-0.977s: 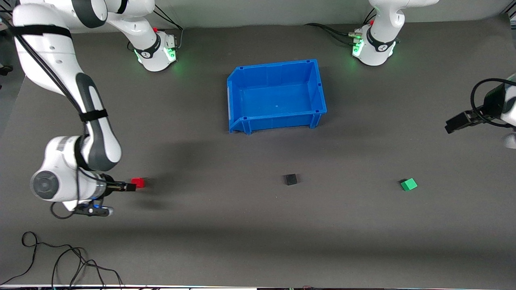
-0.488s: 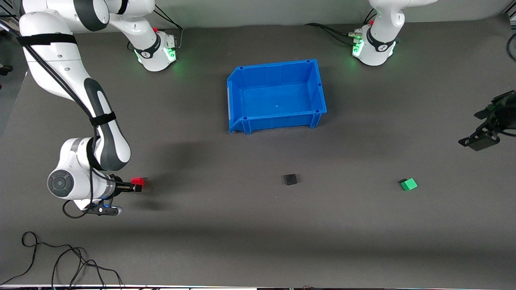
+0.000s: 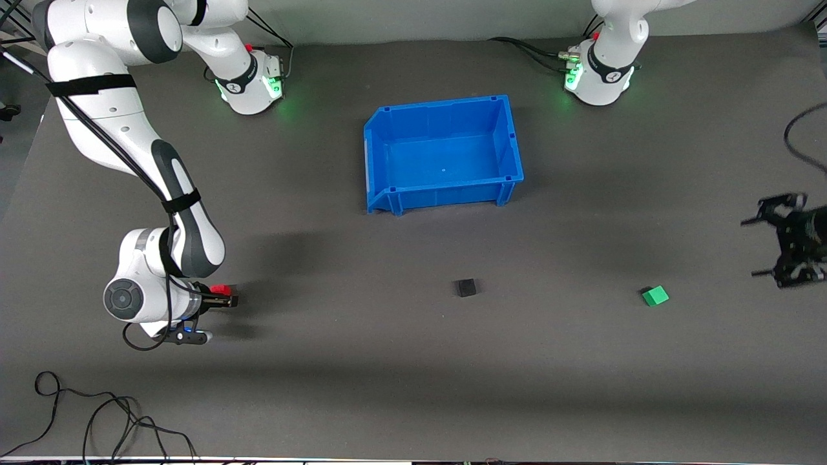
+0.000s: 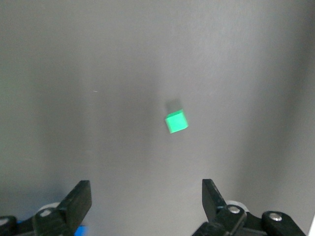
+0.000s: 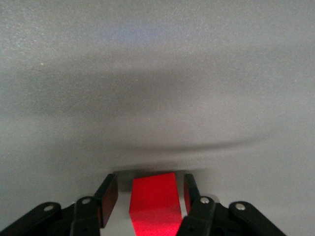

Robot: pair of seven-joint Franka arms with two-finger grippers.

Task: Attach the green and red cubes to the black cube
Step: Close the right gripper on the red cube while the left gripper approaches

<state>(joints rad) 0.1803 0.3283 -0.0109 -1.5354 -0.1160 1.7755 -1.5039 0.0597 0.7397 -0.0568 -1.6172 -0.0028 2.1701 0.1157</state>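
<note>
The right hand [image 3: 227,298] sat low at the right arm's end of the table [image 3: 362,361], its fingers [image 5: 109,195] bracketing the red cube [image 5: 156,204]; contact could not be confirmed. The left hand [image 3: 769,248], spread wide, hung above the table near the green cube [image 3: 656,296]. The black cube [image 3: 466,287] lay between the two cubes.

blue bin [image 3: 443,155] | on grey mat [image 3: 387,361] | black cable [image 3: 97,413] at mat edge

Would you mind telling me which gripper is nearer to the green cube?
The left gripper. It hangs open over the mat beside the green cube, toward the left arm's end. The right gripper is at the red cube, past the black cube.
</note>
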